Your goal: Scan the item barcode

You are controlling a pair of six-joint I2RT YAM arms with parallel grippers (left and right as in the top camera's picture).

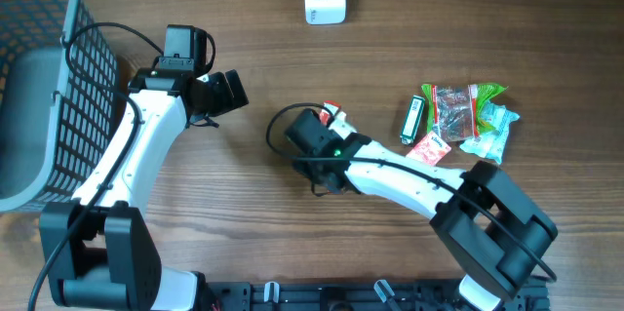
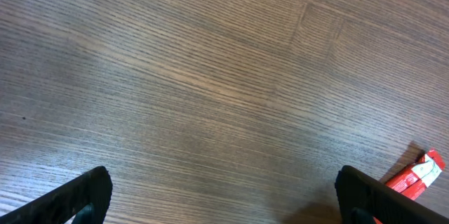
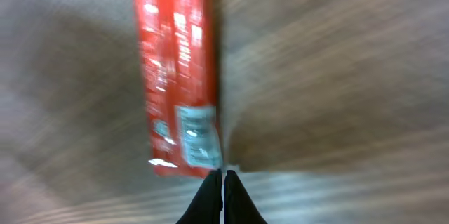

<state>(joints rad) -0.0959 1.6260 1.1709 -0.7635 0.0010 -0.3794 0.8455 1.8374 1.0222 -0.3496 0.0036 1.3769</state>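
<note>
surface: wooden table (image 1: 244, 19); grain: brown, streaked; light: even, soft shadows

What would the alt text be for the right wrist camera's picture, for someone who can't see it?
A blurred, long red packet seen against the wooden table, its near corner right at the tips of the closed right gripper. Whether it is pinched is unclear.

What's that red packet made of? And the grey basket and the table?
The red packet looks like a thin glossy plastic or foil wrapper; it shines, though blurry. The grey basket is likely hard plastic, with moulded mesh walls. The table is a matte wood-look top with visible grain; it could be laminate.
</note>
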